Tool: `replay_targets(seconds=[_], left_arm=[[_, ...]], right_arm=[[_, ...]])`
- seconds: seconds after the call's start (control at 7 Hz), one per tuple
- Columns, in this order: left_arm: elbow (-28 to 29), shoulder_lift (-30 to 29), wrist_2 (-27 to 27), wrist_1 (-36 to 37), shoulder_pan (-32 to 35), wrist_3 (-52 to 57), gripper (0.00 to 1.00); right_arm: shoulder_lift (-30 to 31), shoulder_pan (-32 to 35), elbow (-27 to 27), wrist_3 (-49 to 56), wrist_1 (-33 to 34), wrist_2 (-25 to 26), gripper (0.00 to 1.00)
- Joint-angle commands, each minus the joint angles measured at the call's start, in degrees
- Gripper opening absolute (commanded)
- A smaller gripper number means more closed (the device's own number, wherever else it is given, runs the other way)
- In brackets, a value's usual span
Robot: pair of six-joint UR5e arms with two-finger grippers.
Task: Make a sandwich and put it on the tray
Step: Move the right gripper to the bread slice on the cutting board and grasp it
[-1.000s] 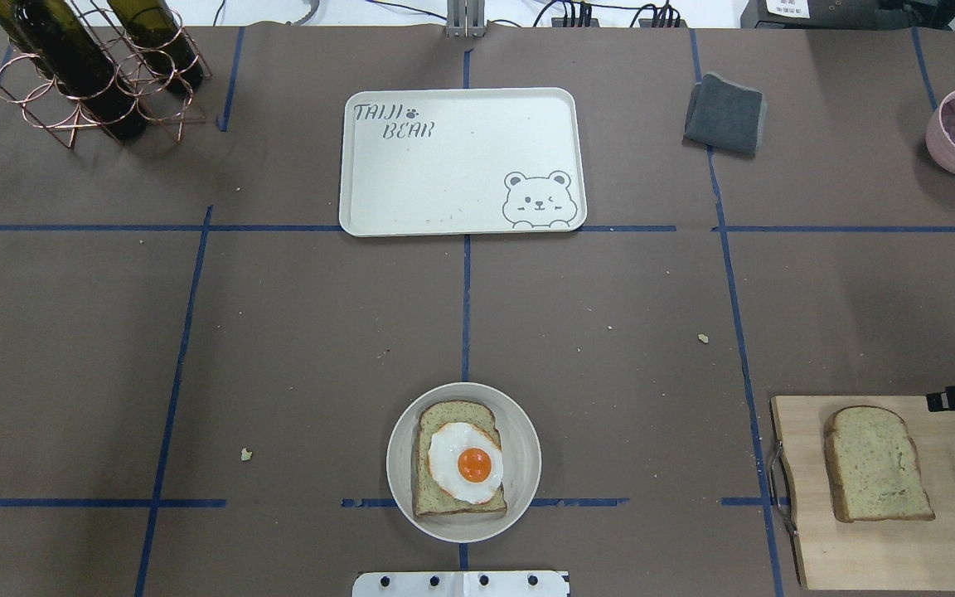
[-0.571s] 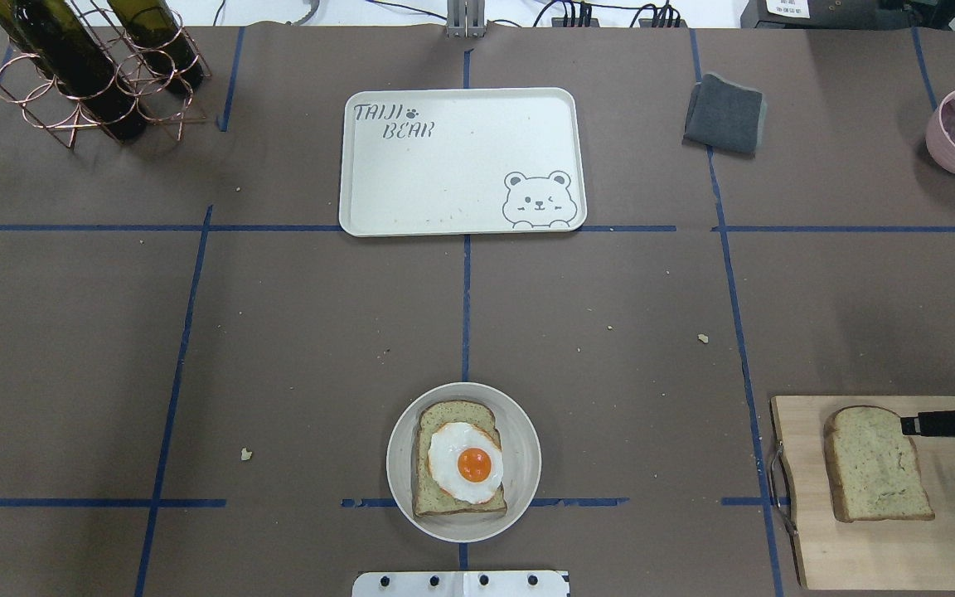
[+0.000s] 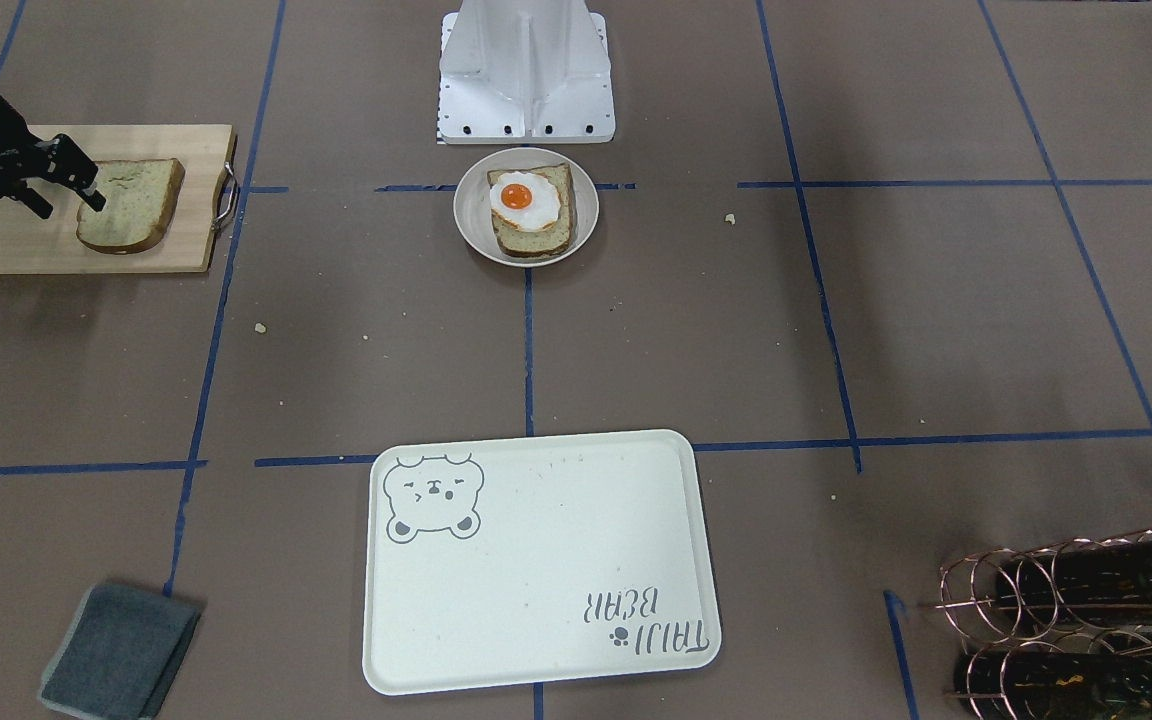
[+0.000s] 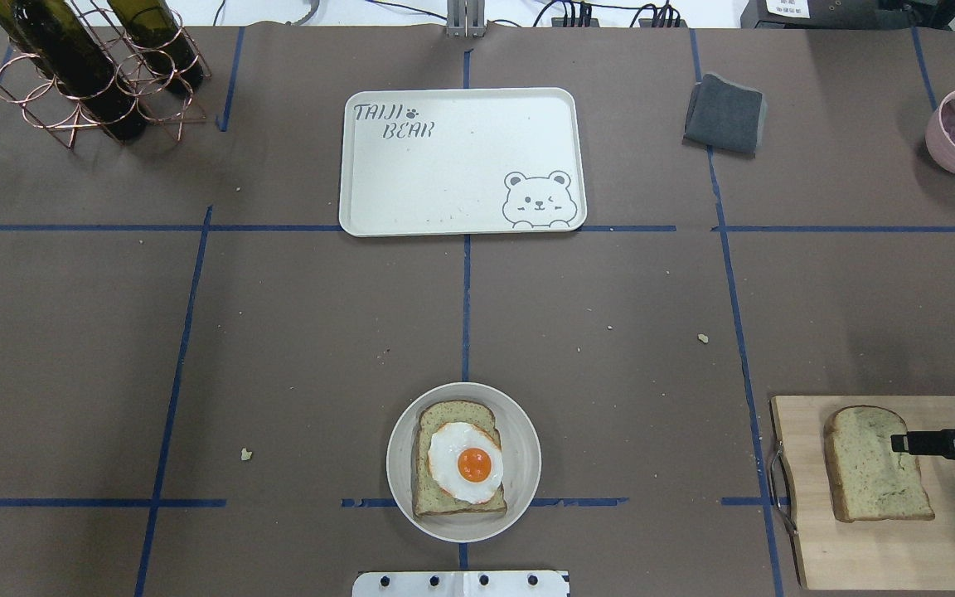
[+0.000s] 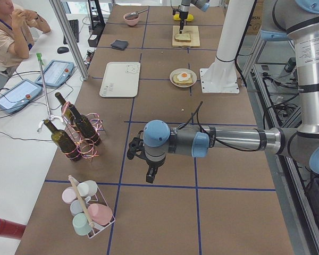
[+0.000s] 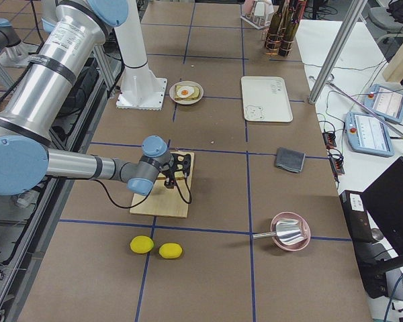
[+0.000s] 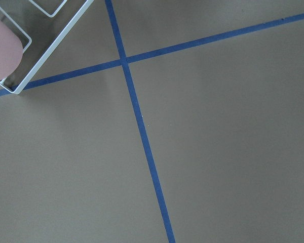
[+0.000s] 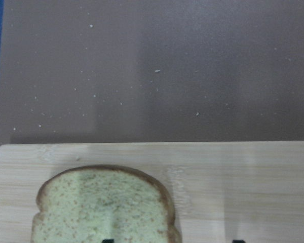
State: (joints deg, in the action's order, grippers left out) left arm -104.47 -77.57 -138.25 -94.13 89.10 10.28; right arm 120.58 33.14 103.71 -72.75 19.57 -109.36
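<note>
Large cream-white rectangular tray (image 4: 461, 157) with a grey bear drawing sits at far centre, its long axis running left–right, and carries no sandwich part yet. The light wooden cutting board (image 4: 859, 555) at near right carries the loose brown-crusted bread slice (image 4: 863, 473). This slice lies flat and slightly skewed, long axis running away from the robot, domed crust toward the far side. The small round off-white plate (image 4: 527, 464) at near centre holds the lower bread slice (image 4: 444, 412), oriented likewise and topped by the white-and-orange fried egg (image 4: 465, 460). The bread probably handles as light, soft and crumbly, so it is best pinched gently across opposite side crusts. The egg looks smooth and may slide. The right gripper (image 3: 69, 203), fingers apart, straddles the loose slice's right-hand crust. The left gripper (image 5: 150, 174) hangs well apart from all these, and its finger state cannot be told.
</note>
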Motion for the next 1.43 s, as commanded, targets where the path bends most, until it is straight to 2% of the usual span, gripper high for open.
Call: replay_targets(seconds=[0.0,0.43,0.57,0.71,0.86,1.29], left_arm=[[-0.29,-0.03,0.0,0.0,0.02,0.0,1.0],[-0.3,0.06,0.0,0.0,0.02,0.0,1.0],[-0.21,0.06,0.0,0.0,0.02,0.0,1.0],[-0.21,0.06,0.0,0.0,0.02,0.0,1.0],[-0.21,0.14,0.0,0.0,0.02,0.0,1.0],[-0.21,0.23,0.0,0.09,0.02,0.0,1.0]], right_arm=[[-0.08,-0.71,-0.79,-0.37,-0.85,0.11,0.69],[-0.79,-1.59,-0.7,-0.46,-1.02,0.11,0.67],[-0.79,-1.77,-0.61,-0.55,-1.72,0.11,0.59],[-0.61,-1.77,-0.61,-0.63,-3.21,-0.41,0.25],[-0.52,-1.85,-0.61,-0.72,-3.57,-0.5,0.0],[-0.17,-1.77,-0.53,-0.46,-3.92,-0.51,0.0]])
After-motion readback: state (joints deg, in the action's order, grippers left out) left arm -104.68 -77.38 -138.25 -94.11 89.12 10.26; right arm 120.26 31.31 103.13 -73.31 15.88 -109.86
